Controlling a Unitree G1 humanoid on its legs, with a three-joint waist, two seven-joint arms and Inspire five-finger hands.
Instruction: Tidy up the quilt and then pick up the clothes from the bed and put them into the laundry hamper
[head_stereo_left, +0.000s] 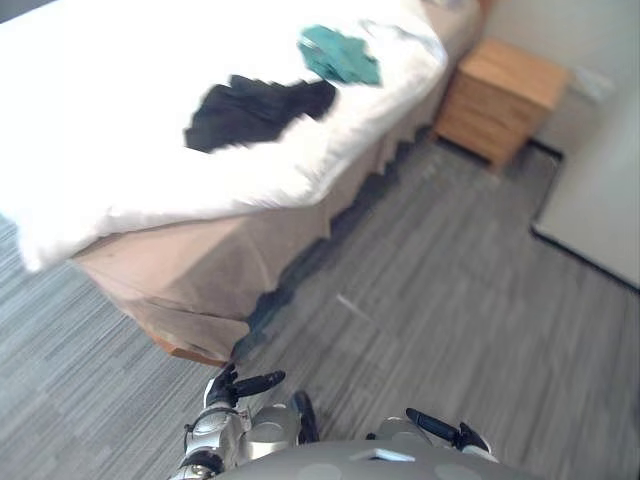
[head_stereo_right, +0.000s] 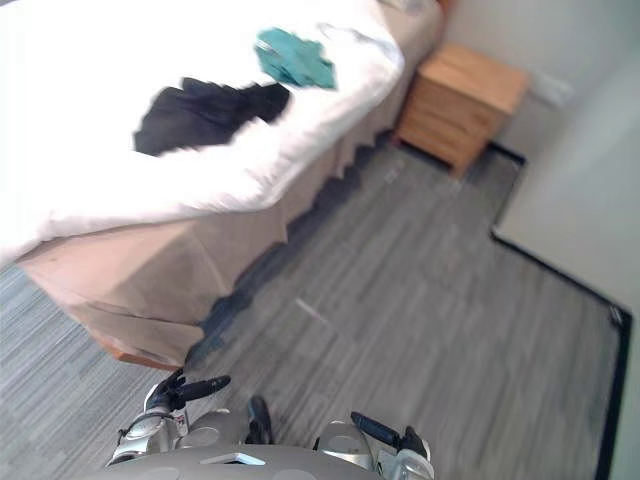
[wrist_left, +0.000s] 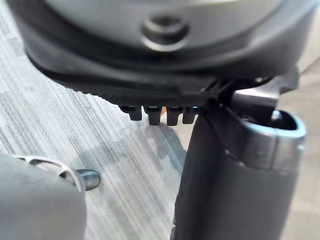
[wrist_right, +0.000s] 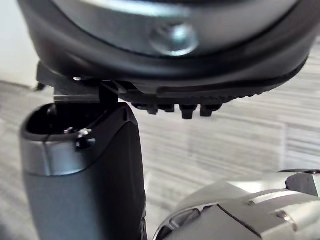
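Observation:
A white quilt (head_stereo_left: 120, 110) covers the bed (head_stereo_left: 190, 270) at the upper left. On it lies a black garment (head_stereo_left: 250, 110), and a teal garment (head_stereo_left: 340, 55) rests beyond it towards the head end. Both of my hands hang low, close to my body and well short of the bed. My left hand (head_stereo_left: 238, 386) has relaxed fingers (wrist_left: 155, 114) and holds nothing. Over the grey floor, my right hand (head_stereo_left: 442, 430) is also open and empty, its fingers (wrist_right: 186, 110) straight.
A wooden nightstand (head_stereo_left: 502, 98) stands beside the head of the bed at the upper right. A pale wall panel (head_stereo_left: 600, 200) with a dark base edge runs along the right. Grey striped floor (head_stereo_left: 430, 300) lies between me and the bed.

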